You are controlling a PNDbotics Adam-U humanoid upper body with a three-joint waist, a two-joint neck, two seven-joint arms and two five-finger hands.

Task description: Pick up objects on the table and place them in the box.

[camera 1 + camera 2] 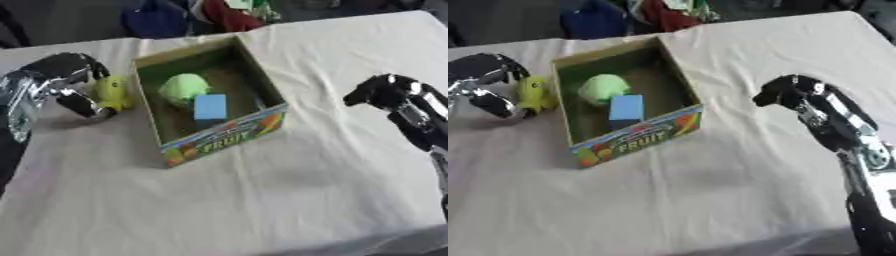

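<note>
Holding: my left hand had its fingers curled round a yellow-green toy, just beside the box's left wall
Box: the cardboard box stood open on the white tablecloth, "FRUIT" printed on its near side
Inside: a light green round thing and a blue block lay in the box, touching each other
Right hand: my right hand was over the cloth to the right of the box, well apart from it, fingers curled and holding nothing
</note>
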